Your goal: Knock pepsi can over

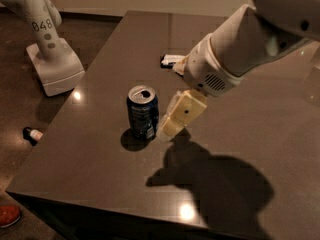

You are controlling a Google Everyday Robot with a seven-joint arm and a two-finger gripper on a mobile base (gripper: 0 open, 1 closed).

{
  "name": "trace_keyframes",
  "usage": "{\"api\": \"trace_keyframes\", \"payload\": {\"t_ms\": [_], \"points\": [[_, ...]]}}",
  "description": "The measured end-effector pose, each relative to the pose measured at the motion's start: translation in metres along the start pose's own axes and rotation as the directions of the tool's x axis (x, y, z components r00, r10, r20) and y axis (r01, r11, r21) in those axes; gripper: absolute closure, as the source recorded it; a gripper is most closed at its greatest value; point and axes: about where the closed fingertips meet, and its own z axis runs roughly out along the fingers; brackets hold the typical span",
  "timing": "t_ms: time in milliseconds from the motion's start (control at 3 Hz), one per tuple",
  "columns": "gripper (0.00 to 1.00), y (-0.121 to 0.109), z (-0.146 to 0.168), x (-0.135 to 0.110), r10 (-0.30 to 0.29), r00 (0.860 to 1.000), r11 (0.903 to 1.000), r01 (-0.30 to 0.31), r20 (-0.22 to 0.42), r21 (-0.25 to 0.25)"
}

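The pepsi can (143, 113) is dark blue with a silver top and open pull-tab. It stands upright on the dark table (90, 149), left of centre. My gripper (172, 121) hangs from the white arm that comes in from the upper right. Its cream-coloured tip is right beside the can's right side, very close or just touching. The can shows no tilt.
A flat dark snack-bar wrapper (169, 60) lies behind the arm, partly hidden. Another robot's white base (52, 66), marked 048, stands on the floor to the left. A small bottle (31, 134) and a red object (7, 215) lie on the floor by the table's left edge.
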Motion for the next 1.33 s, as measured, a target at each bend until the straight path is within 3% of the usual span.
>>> {"api": "trace_keyframes", "payload": {"t_ms": [667,1000,1333], "points": [[0.0,0.006,0.037,-0.021,0.012,0.996,0.9997,-0.01,0.083,-0.022],[0.16,0.005,0.045,-0.023,0.024,0.994,0.9995,-0.022,0.103,-0.023],[0.4,0.006,0.048,-0.025,0.028,0.992,0.9992,-0.024,0.119,-0.033]]}}
